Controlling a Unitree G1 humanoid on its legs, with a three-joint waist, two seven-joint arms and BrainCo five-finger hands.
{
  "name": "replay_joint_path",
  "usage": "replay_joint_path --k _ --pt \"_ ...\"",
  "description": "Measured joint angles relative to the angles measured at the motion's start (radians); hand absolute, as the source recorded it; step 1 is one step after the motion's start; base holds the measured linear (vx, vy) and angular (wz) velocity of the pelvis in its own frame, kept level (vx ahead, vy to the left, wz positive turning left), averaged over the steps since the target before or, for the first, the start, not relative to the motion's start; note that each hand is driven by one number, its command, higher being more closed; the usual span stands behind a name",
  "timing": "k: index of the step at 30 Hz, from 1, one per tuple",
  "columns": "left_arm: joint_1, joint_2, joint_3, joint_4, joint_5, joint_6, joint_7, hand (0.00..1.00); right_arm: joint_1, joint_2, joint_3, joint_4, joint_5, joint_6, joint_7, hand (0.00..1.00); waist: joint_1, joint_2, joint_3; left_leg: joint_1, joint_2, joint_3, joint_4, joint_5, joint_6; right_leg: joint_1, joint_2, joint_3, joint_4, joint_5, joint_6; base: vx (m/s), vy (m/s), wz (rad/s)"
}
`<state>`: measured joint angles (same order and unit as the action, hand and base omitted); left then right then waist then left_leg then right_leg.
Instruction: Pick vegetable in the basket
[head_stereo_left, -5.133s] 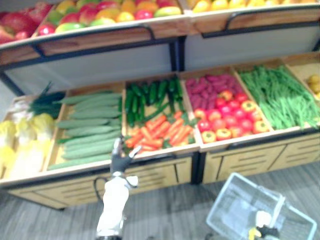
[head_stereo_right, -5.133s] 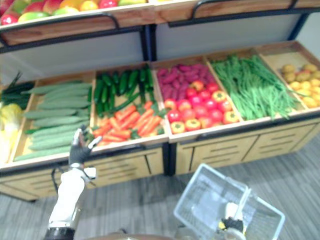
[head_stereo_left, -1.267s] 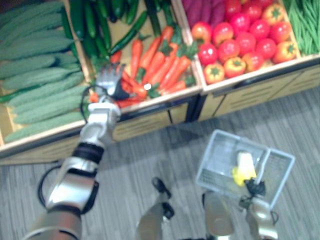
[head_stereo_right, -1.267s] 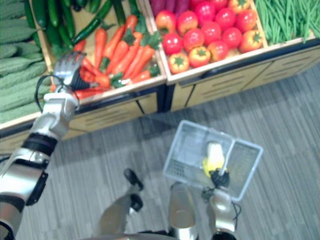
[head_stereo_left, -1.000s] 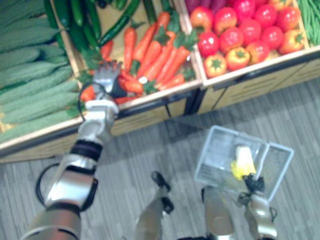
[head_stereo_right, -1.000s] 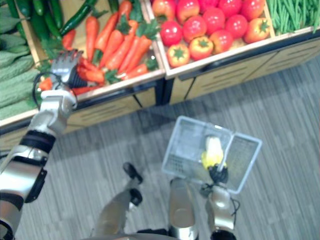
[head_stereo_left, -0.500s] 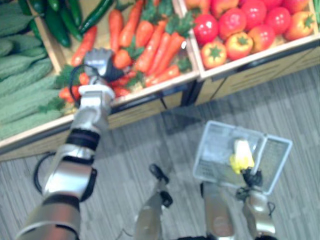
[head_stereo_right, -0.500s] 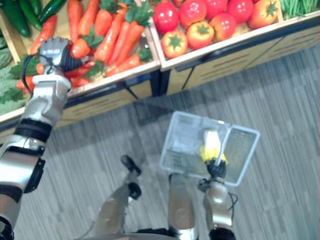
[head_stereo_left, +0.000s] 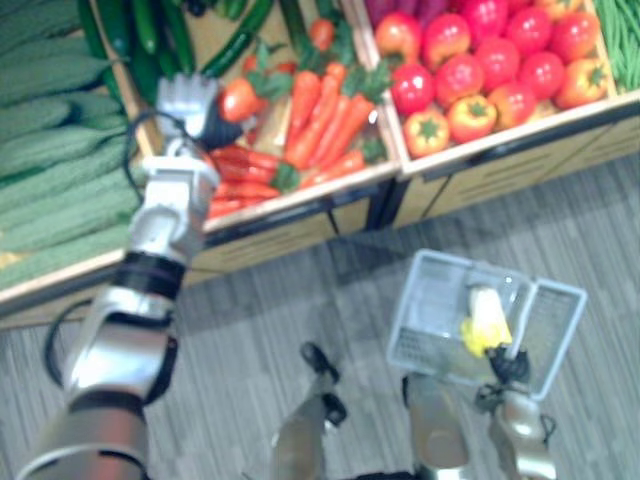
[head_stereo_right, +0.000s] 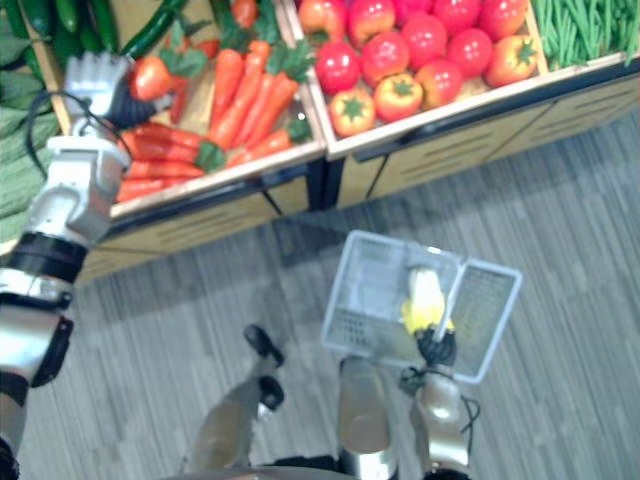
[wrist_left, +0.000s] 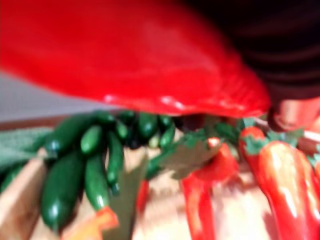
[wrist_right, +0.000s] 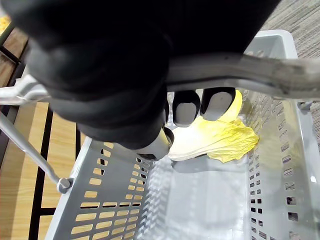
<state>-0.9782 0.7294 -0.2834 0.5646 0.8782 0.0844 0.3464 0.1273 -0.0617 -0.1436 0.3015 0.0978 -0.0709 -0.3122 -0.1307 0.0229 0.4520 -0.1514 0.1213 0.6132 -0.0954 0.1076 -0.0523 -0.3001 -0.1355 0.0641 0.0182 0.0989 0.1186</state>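
left eye view has the left hand (head_stereo_left: 188, 98) at the far left of the carrot bin (head_stereo_right: 230, 180), fingers curled round one carrot (head_stereo_left: 240, 98) – the orange root sticks out to the right of the fist, its green top next to the other carrots (head_stereo_left: 325, 115) lying in the bin. in the left wrist view that carrot shows as a broad red-orange shape right against the dark cover, with dark green cucumbers (wrist_left: 95, 165) and more carrots past it.

the basket (head_stereo_left: 430, 300) – pale grey plastic with slotted walls – hangs near and to the right, over the grey striped floor (head_stereo_left: 260, 300), well apart from the carrot. the right hand (head_stereo_right: 437, 348) grips its handle (wrist_right: 260, 70); in the right wrist view the fingers wrap over the bar from above. inside the basket lies a pale yellow cabbage (wrist_right: 215, 137), on the bottom by one wall.

to the right of the carrot bin sits a bin of red and orange tomatoes (head_stereo_left: 480, 70), with green beans (head_stereo_left: 622, 30) at the far right edge. left of the carrots lie ridged green gourds (head_stereo_left: 50, 130).
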Motion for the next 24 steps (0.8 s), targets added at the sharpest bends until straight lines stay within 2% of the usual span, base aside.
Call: replay_joint_path --k 5,9,12,14,15,16,17,18,19,20,21,22,23,24 --pt "0.006 0.021 -0.002 -0.059 0.001 -0.010 0.010 1.00 0.002 -0.001 -0.010 0.038 0.002 0.000 0.018 1.00 -0.007 0.009 -0.011 0.053 -0.011 -0.023 0.000 0.000 0.001 0.067 -0.001 -0.020 -0.001 -0.008 0.001 0.02 -0.005 0.10" --pt "0.137 0.010 -0.019 -0.192 0.001 -0.032 0.011 1.00 0.005 0.002 -0.008 0.056 0.001 0.004 0.039 1.00 -0.019 0.013 -0.057 0.091 -0.015 -0.022 0.000 -0.002 0.000 0.103 -0.003 -0.015 -0.008 -0.009 0.002 0.03 -0.007 -0.05" --pt "0.251 -0.059 -0.030 -0.267 0.000 -0.051 0.010 1.00 0.037 0.003 -0.018 0.039 0.001 0.009 0.039 1.00 -0.035 0.015 -0.097 0.121 -0.020 -0.021 0.000 -0.011 -0.001 0.123 -0.007 -0.012 0.011 -0.027 0.006 0.02 -0.003 -0.04" --pt "0.370 -0.124 -0.036 -0.315 -0.009 -0.082 0.003 1.00 0.062 0.004 -0.029 0.001 0.001 0.017 0.039 1.00 -0.036 0.013 -0.105 0.181 -0.023 0.013 0.001 -0.033 -0.010 0.123 -0.008 0.000 0.073 -0.072 0.002 0.03 0.013 -0.50" --pt "0.437 -0.143 -0.034 -0.338 -0.011 -0.092 0.001 1.00 0.057 0.003 -0.035 -0.013 0.000 0.020 0.039 1.00 -0.032 0.012 -0.109 0.210 -0.023 0.054 0.003 -0.047 -0.015 0.113 -0.024 -0.056 0.110 -0.122 -0.058 0.01 0.057 -1.07" --pt "0.531 -0.169 -0.032 -0.368 -0.012 -0.104 -0.005 1.00 0.037 -0.010 -0.044 -0.022 -0.001 0.024 0.037 1.00 -0.031 0.025 -0.116 0.214 -0.005 0.101 0.055 -0.082 -0.006 0.098 -0.099 -0.283 0.171 -0.171 -0.219 0.03 0.094 -1.49" --pt "0.623 -0.204 -0.021 -0.394 -0.016 -0.125 -0.011 1.00 0.009 -0.030 -0.033 -0.023 -0.002 0.024 0.038 1.00 -0.021 0.034 -0.125 0.230 0.020 0.177 0.096 -0.121 0.011 0.099 -0.205 -0.576 0.254 -0.200 -0.367 0.05 0.117 -1.57" --pt "0.670 -0.225 -0.011 -0.408 -0.025 -0.134 -0.019 1.00 -0.003 -0.037 -0.026 -0.023 -0.006 0.024 0.039 1.00 -0.013 0.030 -0.133 0.243 0.033 0.219 0.113 -0.131 0.006 0.107 -0.264 -0.706 0.298 -0.206 -0.378 0.08 0.082 -2.02" --pt "0.776 -0.281 0.038 -0.440 -0.052 -0.147 -0.037 1.00 -0.013 -0.030 0.003 -0.019 -0.012 0.028 0.045 1.00 0.014 0.009 -0.148 0.274 0.051 0.312 0.162 -0.163 -0.013 0.138 -0.355 -0.922 0.362 -0.200 -0.373 0.10 0.028 -1.84" --pt "0.824 -0.315 0.066 -0.445 -0.053 -0.148 -0.040 1.00 -0.014 -0.019 0.016 -0.019 -0.012 0.031 0.052 1.00 0.028 0.003 -0.158 0.284 0.069 0.355 0.195 -0.179 -0.024 0.150 -0.365 -0.977 0.365 -0.179 -0.345 0.18 -0.065 -2.37" --pt "0.899 -0.380 0.101 -0.432 -0.062 -0.146 -0.047 1.00 -0.019 0.011 0.046 -0.021 -0.021 0.040 0.070 1.00 0.047 -0.004 -0.190 0.289 0.123 0.435 0.278 -0.208 -0.039 0.144 -0.336 -0.995 0.355 -0.119 -0.251 0.31 -0.262 -2.18" --pt "0.934 -0.431 0.123 -0.391 -0.092 -0.145 -0.057 1.00 -0.021 0.028 0.074 -0.028 -0.022 0.044 0.085 1.00 0.056 0.002 -0.196 0.308 0.186 0.491 0.372 -0.237 -0.043 0.139 -0.274 -0.954 0.321 -0.134 -0.170 0.27 -0.254 -2.03" --pt "0.946 -0.459 0.125 -0.368 -0.093 -0.145 -0.062 1.00 -0.020 0.030 0.086 -0.029 -0.022 0.048 0.095 1.00 0.054 0.007 -0.197 0.319 0.224 0.510 0.423 -0.244 -0.041 0.132 -0.248 -0.928 0.319 -0.137 -0.156 0.26 -0.307 -1.77" --pt "0.965 -0.514 0.124 -0.322 -0.104 -0.144 -0.071 1.00 -0.007 0.026 0.108 -0.034 -0.022 0.059 0.110 1.00 0.053 0.015 -0.201 0.336 0.311 0.512 0.546 -0.245 -0.033 0.125 -0.194 -0.870 0.321 -0.163 -0.153 0.23 -0.304 -1.71"
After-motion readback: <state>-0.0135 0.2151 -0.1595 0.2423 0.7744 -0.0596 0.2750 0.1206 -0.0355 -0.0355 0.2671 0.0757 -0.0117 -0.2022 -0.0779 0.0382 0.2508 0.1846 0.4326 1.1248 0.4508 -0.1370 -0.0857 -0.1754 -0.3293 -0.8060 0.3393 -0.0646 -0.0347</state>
